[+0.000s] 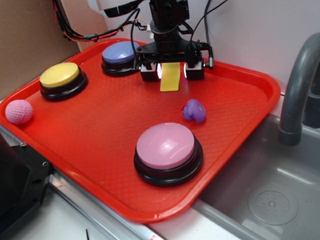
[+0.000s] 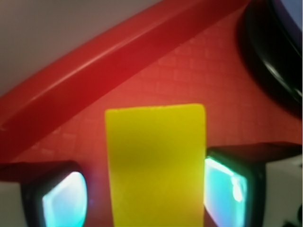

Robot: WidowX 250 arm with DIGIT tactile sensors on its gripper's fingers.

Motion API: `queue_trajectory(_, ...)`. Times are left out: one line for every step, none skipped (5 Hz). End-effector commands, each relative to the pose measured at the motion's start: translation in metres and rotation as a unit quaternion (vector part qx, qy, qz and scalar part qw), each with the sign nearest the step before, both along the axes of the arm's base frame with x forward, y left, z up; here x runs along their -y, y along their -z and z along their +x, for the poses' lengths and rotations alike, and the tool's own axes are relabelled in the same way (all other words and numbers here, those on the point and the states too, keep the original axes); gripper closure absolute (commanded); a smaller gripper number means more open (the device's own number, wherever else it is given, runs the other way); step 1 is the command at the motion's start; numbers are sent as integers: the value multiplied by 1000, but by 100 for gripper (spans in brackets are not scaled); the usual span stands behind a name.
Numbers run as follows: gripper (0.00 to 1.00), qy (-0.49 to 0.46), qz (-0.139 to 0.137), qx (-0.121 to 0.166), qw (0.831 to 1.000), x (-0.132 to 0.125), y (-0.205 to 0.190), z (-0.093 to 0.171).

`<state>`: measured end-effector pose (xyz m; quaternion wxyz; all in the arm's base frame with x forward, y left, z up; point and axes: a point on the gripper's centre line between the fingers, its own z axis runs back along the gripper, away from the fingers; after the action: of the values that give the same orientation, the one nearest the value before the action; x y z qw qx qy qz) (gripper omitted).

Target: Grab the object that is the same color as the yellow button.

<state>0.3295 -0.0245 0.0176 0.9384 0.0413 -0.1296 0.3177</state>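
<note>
The gripper (image 1: 172,71) is closing on the yellow block (image 1: 170,76) between its two fingers, at the far side of the red tray (image 1: 250,105). The block stands upright, just beside the blue button (image 1: 121,56). The yellow button (image 1: 60,79) sits well apart from the block.

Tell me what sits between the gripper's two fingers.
The yellow block sits between the fingers of the gripper, on the red tray. Both the wrist and exterior views show it.
</note>
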Motion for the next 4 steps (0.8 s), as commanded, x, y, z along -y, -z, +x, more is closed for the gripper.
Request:
queue_trajectory(100,58,17,53,997,15,-36,-26)
queue_trajectory(100,107,24,61,992,24,-62,-53)
queue_trajectory(100,138,16,43,989,21,-99,-81)
queue_trajectory(100,154,4,42,987,2,-125,-105)
